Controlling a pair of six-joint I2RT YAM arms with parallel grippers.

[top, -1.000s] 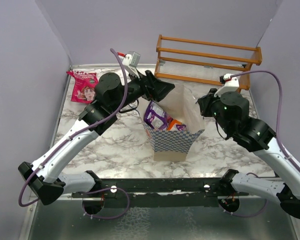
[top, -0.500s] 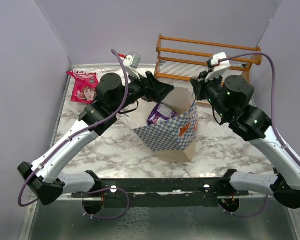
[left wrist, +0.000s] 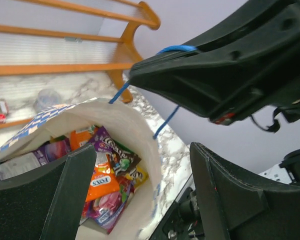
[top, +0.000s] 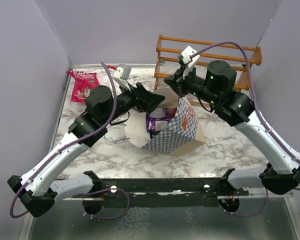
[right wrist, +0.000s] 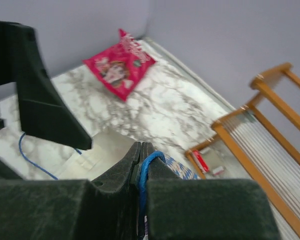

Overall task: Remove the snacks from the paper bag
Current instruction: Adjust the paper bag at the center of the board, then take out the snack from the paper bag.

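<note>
The blue-and-white checkered paper bag (top: pixel 174 134) is tipped over, its cream mouth facing left. My right gripper (top: pixel 178 83) is shut on its blue cord handle (right wrist: pixel 148 161) and holds that side up; the wrist view shows the cord pinched between the closed pads (right wrist: pixel 141 148). My left gripper (top: pixel 157 100) is open at the bag's mouth, empty (left wrist: pixel 145 195). Inside the bag lie several snacks: an orange packet (left wrist: pixel 101 183), a purple one (left wrist: pixel 111 149), and pink and yellow ones. The pink-red bag with a face (top: pixel 85 86) lies flat at the far left.
A wooden rack (top: pixel 210 57) stands at the back right, just behind the right gripper. The second blue cord handle (left wrist: pixel 166 122) hangs loose over the bag's rim. Grey walls close the table on the left, back and right.
My right gripper has moved up and left with the cord handle, lifting and tipping the bag from upright so its mouth faces left. My left gripper has shifted slightly left, staying open at the mouth.
</note>
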